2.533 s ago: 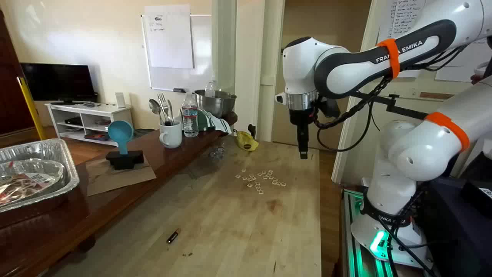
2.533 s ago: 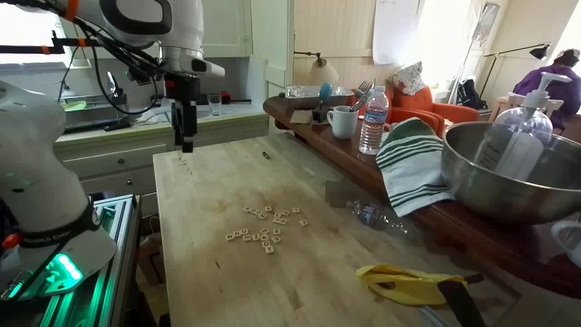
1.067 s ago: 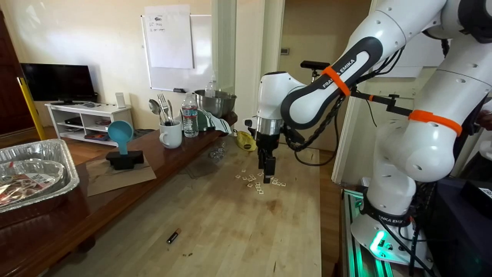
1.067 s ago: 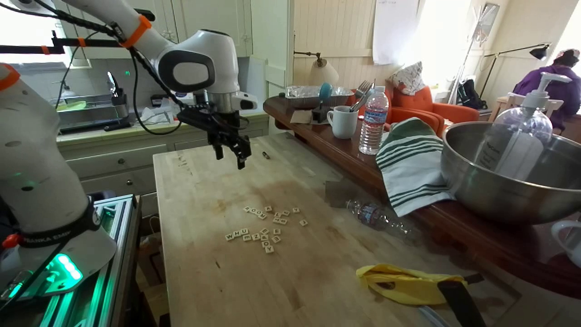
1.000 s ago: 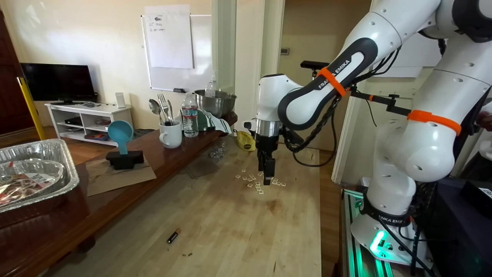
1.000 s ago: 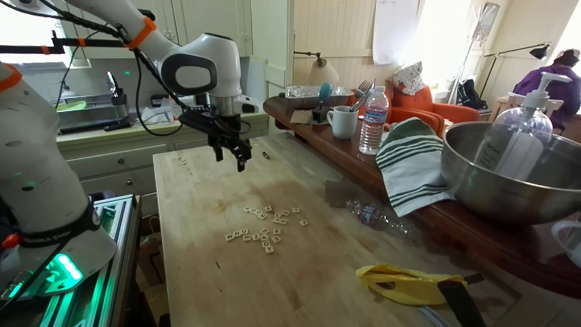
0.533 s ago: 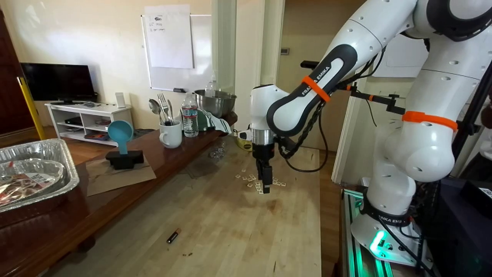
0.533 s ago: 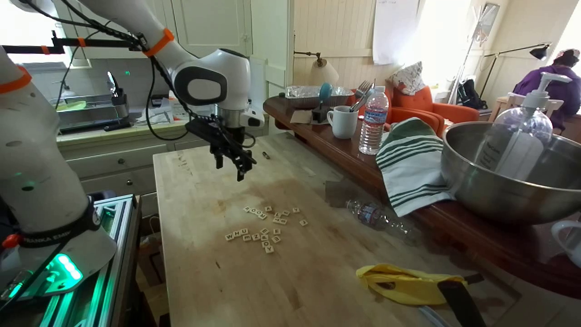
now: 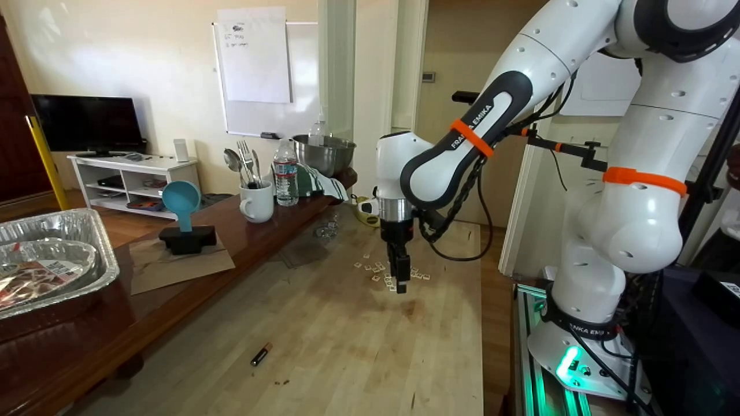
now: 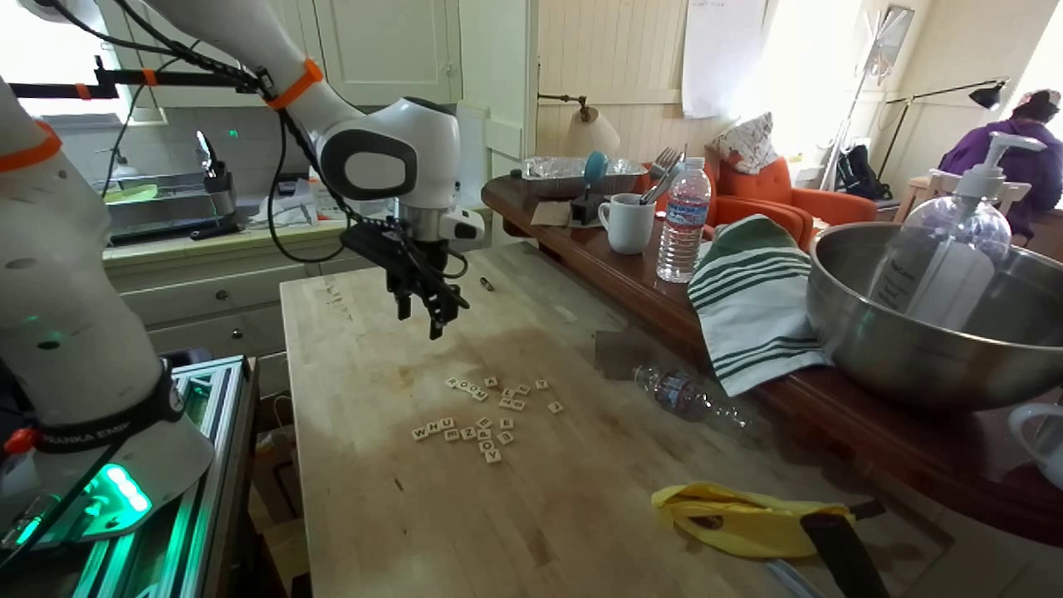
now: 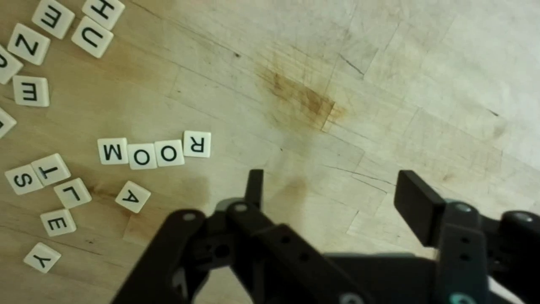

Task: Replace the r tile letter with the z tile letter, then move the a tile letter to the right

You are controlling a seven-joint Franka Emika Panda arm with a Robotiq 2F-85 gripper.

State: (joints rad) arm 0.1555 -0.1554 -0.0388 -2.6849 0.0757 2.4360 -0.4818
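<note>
Tile letters (image 9: 375,278) illegible in an exterior view, edge tiles (image 11: 8,64) cropped in wrist view

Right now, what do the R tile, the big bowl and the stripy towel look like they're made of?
R tile: probably smooth plastic, since its cream face shows no grain, but painted wood is possible.
Big bowl: likely shiny metal, perhaps steel; it's grey with blurry highlights.
Stripy towel: looks like soft, dull cloth, because it droops and bends.

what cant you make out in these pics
Letter tiles in an exterior view: letters too small; some tiles hidden by the gripper.
Two edge tiles in the wrist view: letters cut by the left edge.
Handwriting in an exterior view: too small and blurred.
Pump bottle in an exterior view: base hidden by the steel bowl.
</note>
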